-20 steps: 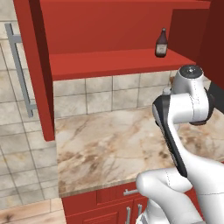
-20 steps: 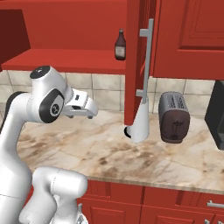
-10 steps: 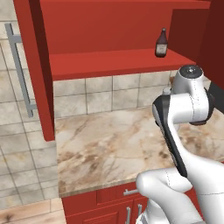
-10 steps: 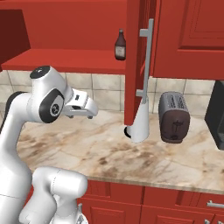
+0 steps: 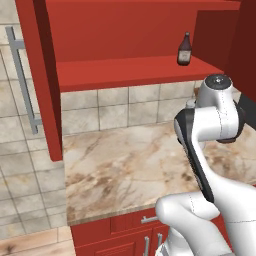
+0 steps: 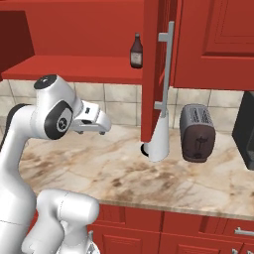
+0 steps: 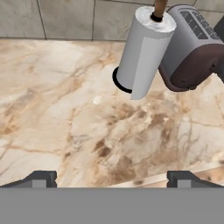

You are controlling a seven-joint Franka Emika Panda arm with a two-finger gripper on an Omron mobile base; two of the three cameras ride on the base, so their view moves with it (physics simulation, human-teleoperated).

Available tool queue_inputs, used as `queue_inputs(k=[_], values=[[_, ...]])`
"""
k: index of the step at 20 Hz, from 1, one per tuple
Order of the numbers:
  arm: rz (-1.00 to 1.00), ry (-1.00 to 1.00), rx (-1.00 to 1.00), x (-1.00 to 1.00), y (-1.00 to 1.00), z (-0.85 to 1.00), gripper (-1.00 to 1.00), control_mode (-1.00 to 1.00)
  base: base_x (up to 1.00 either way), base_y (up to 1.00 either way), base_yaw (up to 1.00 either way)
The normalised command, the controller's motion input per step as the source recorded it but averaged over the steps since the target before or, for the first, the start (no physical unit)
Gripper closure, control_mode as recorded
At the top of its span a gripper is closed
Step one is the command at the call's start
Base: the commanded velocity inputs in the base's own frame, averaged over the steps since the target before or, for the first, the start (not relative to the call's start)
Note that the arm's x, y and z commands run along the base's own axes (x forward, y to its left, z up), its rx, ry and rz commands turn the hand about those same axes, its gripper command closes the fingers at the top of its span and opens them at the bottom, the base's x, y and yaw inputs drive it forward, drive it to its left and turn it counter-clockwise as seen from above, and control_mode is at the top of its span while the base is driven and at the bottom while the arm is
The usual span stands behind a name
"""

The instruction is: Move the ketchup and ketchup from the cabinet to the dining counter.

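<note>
**While the claw hangs wide apart, one ketchup bottle is waiting on the cabinet shelf**

While the white arm is bending over the worktop, its two-finger gripper (image 7: 112,177) is pointing down at the stone with its small dark finger tips (image 7: 41,177) standing far apart and nothing between them. In the right base view the same gripper (image 6: 101,126) is hanging above the beige-brown marbled worktop (image 6: 124,171), well clear of it.

Farther along that worktop, a white paper-towel roll on a dark round base (image 7: 142,50) is standing upright, and a dark brown and silver two-slot toaster (image 7: 192,48) is sitting just beside it, toward the tiled wall. From the right base view the roll (image 6: 159,136) is showing partly behind the edge of the open cabinet door, with the toaster (image 6: 199,133) to its right.

Above the grey-beige wall tiles (image 5: 115,107), the red wall cabinet (image 5: 130,70) is standing open, its long vertical silver bar handle (image 6: 166,69) running down the door edge. On the red inner shelf (image 6: 74,68), near its right end, a small dark red-brown ketchup bottle with a narrow neck and pale label (image 5: 184,50) is standing upright and untouched, well above and beyond the gripper; the right base view is showing the bottle (image 6: 136,51) just left of the open door.
</note>
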Motion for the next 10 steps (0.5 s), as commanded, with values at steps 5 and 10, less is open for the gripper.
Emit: queue_inputs(k=[5, 10], values=[[0.0, -0.04, 0.0, -0.05, 0.0, 0.0, -1.0, -1.0, 0.0, 0.0, 0.0], [-0.01, -0.47, 0.0, -0.08, 0.01, 0.04, -1.0, -1.0, 0.0, 0.0, 0.0]])
